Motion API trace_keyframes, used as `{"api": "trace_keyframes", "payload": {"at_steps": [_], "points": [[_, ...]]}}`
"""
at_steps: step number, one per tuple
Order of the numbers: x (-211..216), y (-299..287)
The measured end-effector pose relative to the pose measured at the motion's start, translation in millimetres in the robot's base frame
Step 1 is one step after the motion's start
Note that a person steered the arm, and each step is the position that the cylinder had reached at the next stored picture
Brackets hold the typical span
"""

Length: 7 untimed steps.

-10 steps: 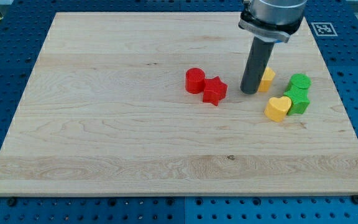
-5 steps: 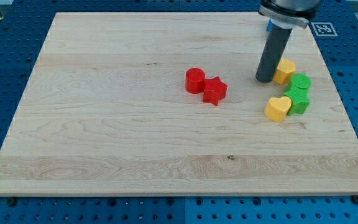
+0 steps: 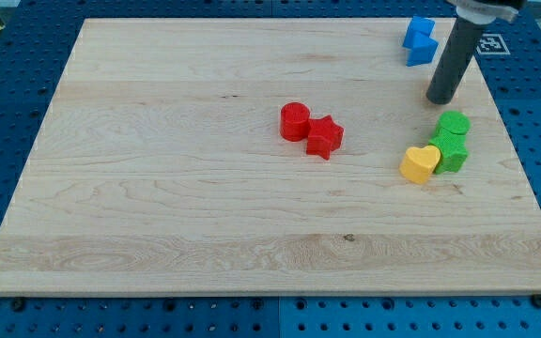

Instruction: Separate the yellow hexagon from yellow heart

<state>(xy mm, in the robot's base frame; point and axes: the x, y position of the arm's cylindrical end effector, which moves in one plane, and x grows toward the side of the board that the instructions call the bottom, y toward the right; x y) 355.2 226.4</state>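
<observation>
One yellow heart (image 3: 420, 163) sits left of the green blocks; hexagon possibly hidden; no gripper.

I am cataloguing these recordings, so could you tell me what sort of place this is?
Probably a robotics lab bench: a wooden board lies on a blue perforated table, with a printed marker tag and small blocks such as the yellow heart.

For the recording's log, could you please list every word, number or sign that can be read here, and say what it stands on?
No readable words, labels, brands or numbers anywhere.
A black-and-white square marker lies at the wooden board's top right corner, partly behind my rod; it carries a pattern, no legible text.
</observation>
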Motion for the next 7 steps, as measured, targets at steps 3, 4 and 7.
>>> {"api": "trace_keyframes", "payload": {"at_steps": [3, 4, 7], "points": [[26, 32], [-15, 35], [-6, 33]]}}
